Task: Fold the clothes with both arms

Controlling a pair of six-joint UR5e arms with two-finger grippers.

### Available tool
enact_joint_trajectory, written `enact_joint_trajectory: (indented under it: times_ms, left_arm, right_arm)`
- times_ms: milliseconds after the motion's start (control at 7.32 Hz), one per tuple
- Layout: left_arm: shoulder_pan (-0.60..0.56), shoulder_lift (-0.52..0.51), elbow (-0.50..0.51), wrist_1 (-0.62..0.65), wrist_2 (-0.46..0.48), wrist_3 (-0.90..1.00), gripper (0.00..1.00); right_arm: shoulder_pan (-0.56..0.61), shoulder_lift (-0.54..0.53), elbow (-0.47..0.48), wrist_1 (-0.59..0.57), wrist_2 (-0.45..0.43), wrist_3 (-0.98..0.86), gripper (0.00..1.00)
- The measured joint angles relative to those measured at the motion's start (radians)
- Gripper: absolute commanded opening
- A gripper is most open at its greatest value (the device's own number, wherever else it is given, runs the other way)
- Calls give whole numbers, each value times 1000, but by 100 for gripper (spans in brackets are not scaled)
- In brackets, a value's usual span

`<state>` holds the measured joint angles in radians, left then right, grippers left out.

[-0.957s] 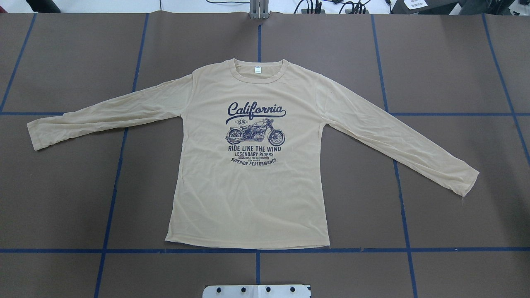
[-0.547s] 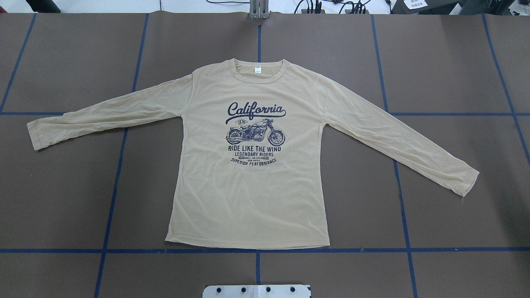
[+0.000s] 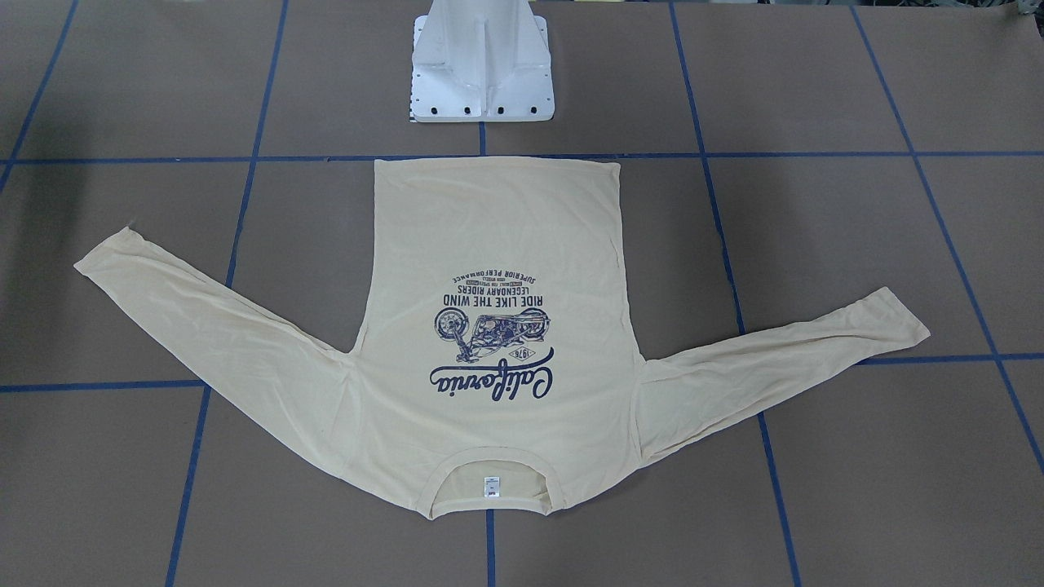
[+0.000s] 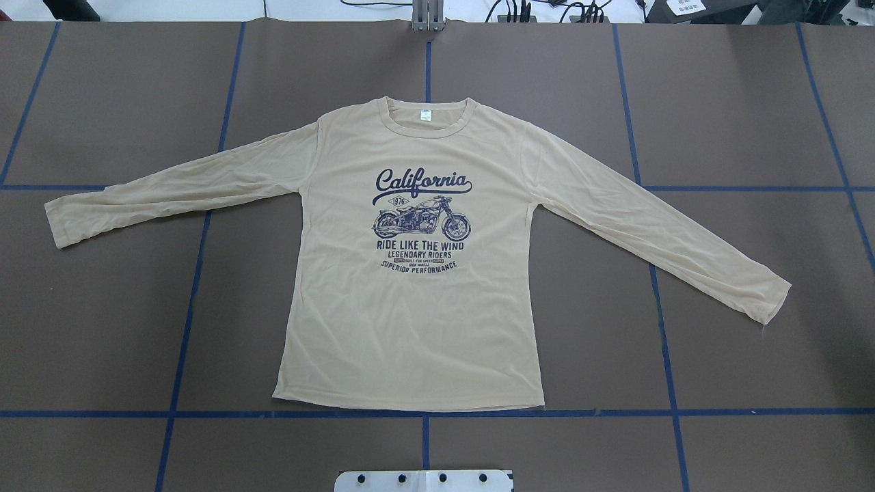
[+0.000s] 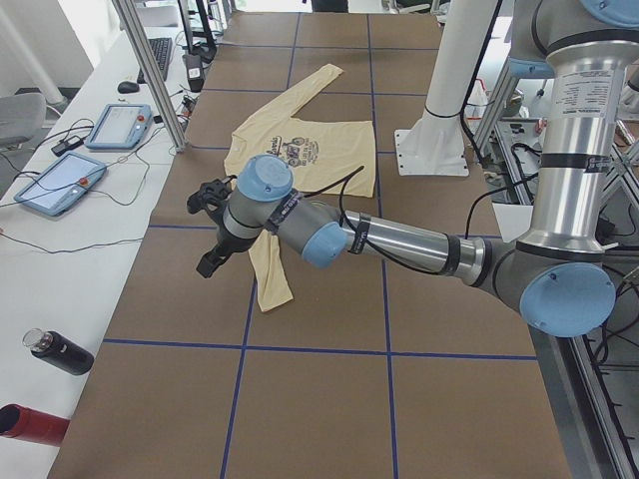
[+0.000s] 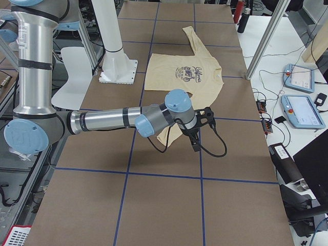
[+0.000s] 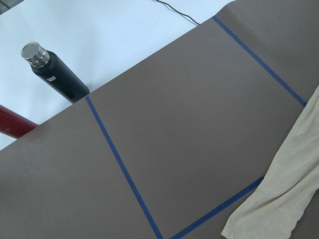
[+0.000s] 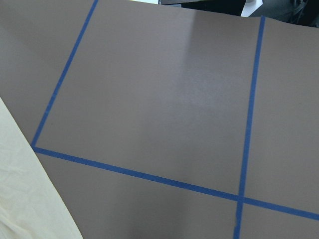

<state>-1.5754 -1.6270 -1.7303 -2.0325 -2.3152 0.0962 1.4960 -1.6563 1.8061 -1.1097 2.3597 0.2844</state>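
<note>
Cream long-sleeved shirt (image 4: pixel 410 328) flat on brown table (image 4: pixel 752 102), print up, sleeves spread (collar on far side from robot). Left gripper (image 5: pixel 212 228) near one cuff, right gripper (image 6: pixel 200 128) near other; both empty, open or closed impossible to tell.

Cream shirt (image 4: pixel 410 328) lies flat; left arm (image 5: pixel 399 239), right arm (image 6: pixel 102 120) seemingly raised near cuffs (image 4: pixel 65 222).

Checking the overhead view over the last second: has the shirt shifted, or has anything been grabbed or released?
Nothing visibly changed. The pale cream-yellow long-sleeved knit shirt lies flat, print up, both sleeves spread, exactly where it was.
</note>
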Motion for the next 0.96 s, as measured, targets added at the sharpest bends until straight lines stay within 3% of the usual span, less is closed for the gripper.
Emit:
enact_joint_trajectory:
  times_ms: [137, 410, 820, 957]
  left_arm:
    - [0, 11, 1, -32, 1, -5, 100]
    - [1, 30, 4, -79, 4, -8, 100]
    - [1, 34, 4, -90, 5, -9, 100]
    - [1, 36, 3, -90, 4, -9, 100]
  right_arm:
    - [-59, -4, 1, 62, -8, 124, 100]
    - [-242, -44, -1, 251, -125, 417, 99]
    - [-437, -172, -16, 499, -298, 656, 88]
    - [-500, -193, -30, 537, -365, 694, 75]
